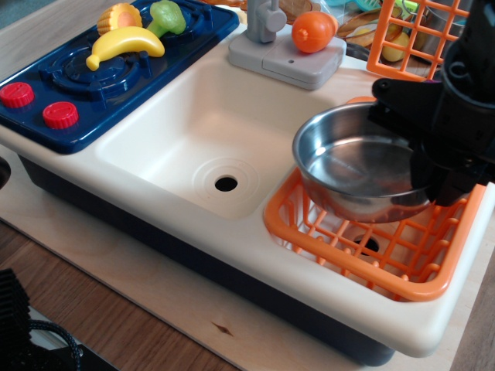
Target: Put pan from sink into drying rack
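Note:
The shiny steel pan [352, 166] hangs level in the air just above the orange drying rack [371, 255], over its left and middle part. My black gripper [433, 166] is shut on the pan's right rim and covers the rack's far right side. The pan's wire handle is hidden behind the gripper. The cream-white sink [193, 147] lies to the left with its drain hole [226, 183] showing and nothing in it.
A blue toy stove [108, 69] with a banana [124, 42] and other toy food is at the back left. A grey faucet base [286, 58] with an orange fruit [312, 31] stands behind the sink. An upright orange grid panel [414, 35] stands at the back right.

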